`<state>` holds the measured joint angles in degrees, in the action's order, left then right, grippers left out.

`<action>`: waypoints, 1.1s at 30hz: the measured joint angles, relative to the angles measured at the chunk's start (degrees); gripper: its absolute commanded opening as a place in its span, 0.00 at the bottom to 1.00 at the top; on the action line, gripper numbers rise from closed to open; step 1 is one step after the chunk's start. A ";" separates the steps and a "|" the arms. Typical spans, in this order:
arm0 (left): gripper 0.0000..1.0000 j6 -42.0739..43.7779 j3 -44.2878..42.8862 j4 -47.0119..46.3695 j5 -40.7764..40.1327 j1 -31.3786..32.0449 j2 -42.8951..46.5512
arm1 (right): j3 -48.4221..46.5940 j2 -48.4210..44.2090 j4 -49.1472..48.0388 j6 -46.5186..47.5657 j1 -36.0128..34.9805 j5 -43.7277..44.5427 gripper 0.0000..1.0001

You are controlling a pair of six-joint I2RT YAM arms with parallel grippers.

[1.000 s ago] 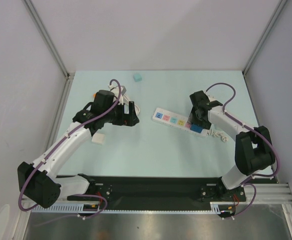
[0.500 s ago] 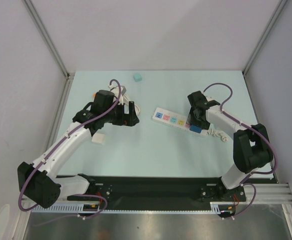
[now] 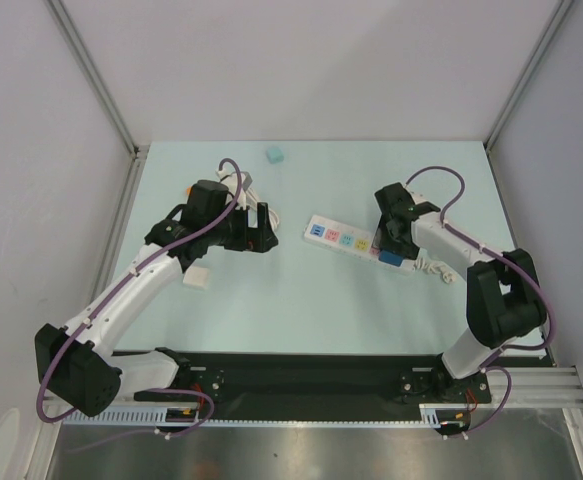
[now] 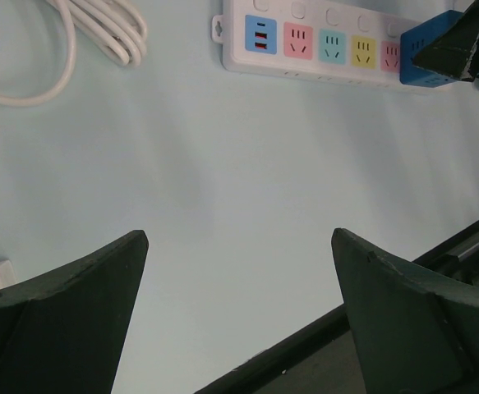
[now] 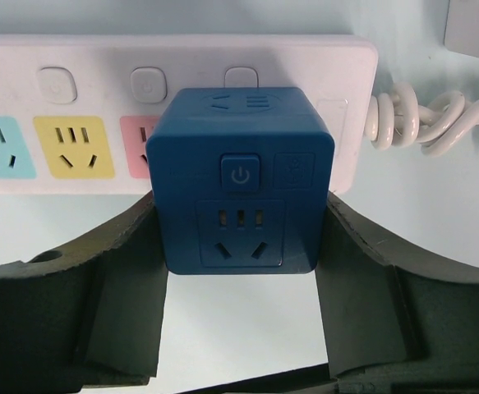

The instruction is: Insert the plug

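Observation:
A white power strip [image 3: 343,240] with coloured sockets lies right of the table's centre; it also shows in the left wrist view [image 4: 321,43] and the right wrist view [image 5: 83,78]. A blue cube plug [image 3: 392,258] sits on the strip's right end, over the socket beside the pink one. My right gripper [image 3: 390,248] is shut on the blue cube [image 5: 239,185], a finger pressed to each side. My left gripper [image 3: 263,230] is open and empty above bare table left of the strip, its jaws wide apart [image 4: 239,240]. The cube's pins are hidden.
The strip's coiled white cord [image 3: 439,270] trails right [image 5: 424,115]. A white cable coil [image 3: 237,181] lies behind my left arm [image 4: 99,33]. A small teal cube [image 3: 274,155] sits at the back. A white block [image 3: 198,277] lies by my left arm.
My right gripper has barely moved, with the blue cube still at the strip's right end. My left arm has not moved.

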<state>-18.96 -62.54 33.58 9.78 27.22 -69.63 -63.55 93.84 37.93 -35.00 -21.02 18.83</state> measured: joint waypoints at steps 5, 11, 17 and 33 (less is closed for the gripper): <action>1.00 0.00 0.00 0.00 0.00 0.02 0.00 | -2.16 -0.02 2.19 1.20 1.05 -1.73 0.71; 1.00 0.00 0.00 0.00 0.02 0.00 0.02 | -6.91 0.37 7.82 3.41 4.55 -5.07 0.88; 1.00 -0.02 0.02 0.00 0.04 0.02 0.15 | -10.27 -4.24 11.52 3.32 10.47 -7.30 0.89; 1.00 0.00 0.74 -0.04 0.04 0.02 0.74 | -15.87 -2.60 25.66 -18.78 24.68 -1.27 0.92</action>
<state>-18.96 -61.80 33.54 9.82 27.24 -68.88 -79.42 91.24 63.59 -53.78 3.66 17.56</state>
